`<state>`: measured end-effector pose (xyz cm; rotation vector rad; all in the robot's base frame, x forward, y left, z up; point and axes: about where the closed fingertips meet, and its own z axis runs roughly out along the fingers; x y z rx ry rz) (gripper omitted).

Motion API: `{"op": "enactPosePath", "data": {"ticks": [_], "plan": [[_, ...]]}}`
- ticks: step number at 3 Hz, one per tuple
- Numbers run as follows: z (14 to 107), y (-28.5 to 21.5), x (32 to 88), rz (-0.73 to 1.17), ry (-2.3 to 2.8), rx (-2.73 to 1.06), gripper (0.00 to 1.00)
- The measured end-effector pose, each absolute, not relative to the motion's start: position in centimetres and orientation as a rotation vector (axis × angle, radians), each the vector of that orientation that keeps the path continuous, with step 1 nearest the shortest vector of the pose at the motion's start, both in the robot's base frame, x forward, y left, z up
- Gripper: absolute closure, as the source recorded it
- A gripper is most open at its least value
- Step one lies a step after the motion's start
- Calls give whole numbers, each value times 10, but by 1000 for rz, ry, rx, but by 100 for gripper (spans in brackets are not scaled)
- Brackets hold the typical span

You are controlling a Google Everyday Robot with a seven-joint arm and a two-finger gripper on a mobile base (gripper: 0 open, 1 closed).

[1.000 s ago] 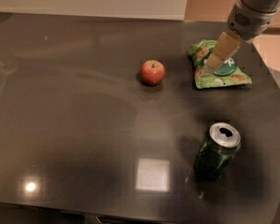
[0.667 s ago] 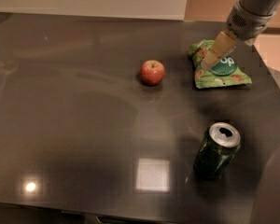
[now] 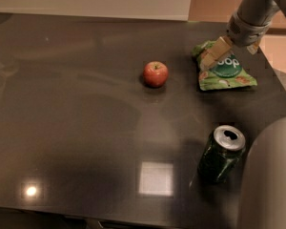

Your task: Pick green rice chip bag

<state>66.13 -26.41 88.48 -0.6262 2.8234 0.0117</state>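
On the far right of the table (image 3: pixel 76 142), the gripper (image 3: pixel 212 56) has barely shifted against the bag (image 3: pixel 229 71), which lies flat, unlifted; it has no hold.

The arm (image 3: pixel 263 4) was a smooth, pale grey tube ending in a ribbed wrist collar (image 3: pixel 245 28). Below it the claw (image 3: pixel 209 61), blocky and tan, hung over the table's (image 3: pixel 86 128) far right side. A blurred pale grey rounded part (image 3: pixel 271 175) filled the near right corner.
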Motion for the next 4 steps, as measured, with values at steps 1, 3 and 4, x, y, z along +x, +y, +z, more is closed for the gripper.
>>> {"op": "enactPosePath", "data": {"ticks": [1,3,4], "plan": [[870,-271,674,-14,2837,-568,0],[847,-291,694,-90,2862,-551,0],[841,-296,699,-85,2875,-543,18]]}}
